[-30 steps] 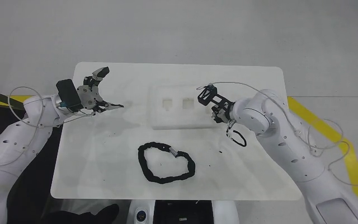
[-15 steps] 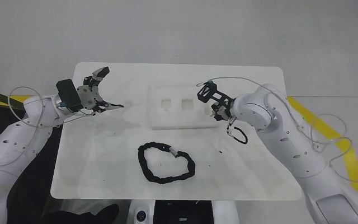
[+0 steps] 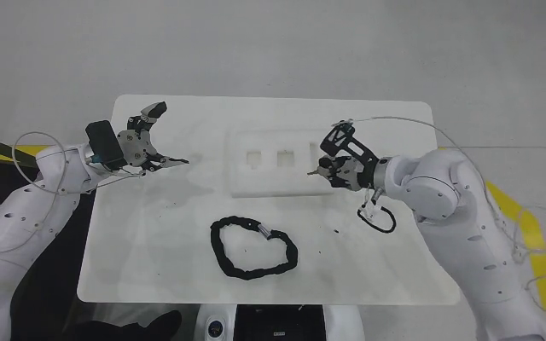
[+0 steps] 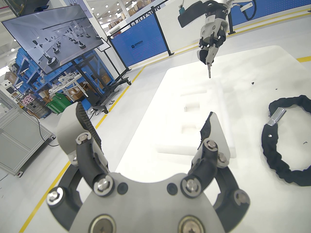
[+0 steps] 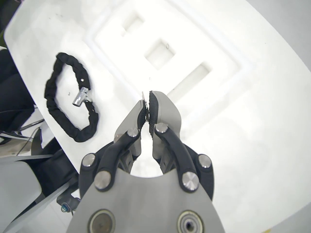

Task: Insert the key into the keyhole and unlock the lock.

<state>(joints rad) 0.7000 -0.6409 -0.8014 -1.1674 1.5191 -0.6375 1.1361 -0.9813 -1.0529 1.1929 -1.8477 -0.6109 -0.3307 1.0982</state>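
- Top view: your left gripper (image 3: 171, 134) hangs over the table's (image 3: 128, 256) left part, fingers apart, empty. Your right gripper (image 3: 322, 168), above the foam tray's (image 3: 239, 186) right end, is clamped on the key (image 3: 313, 171). The chain lock (image 3: 253, 247) lies on the table, near the tray.
- Left wrist view: the key points down at the tray.
- Right wrist view: the lock lies well apart from the key; the tray has 3 recesses.

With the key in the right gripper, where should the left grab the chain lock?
Probably the silver cylinder, from above: it is the rigid part, lying flat on the table. The black sleeved chain would likely flop.
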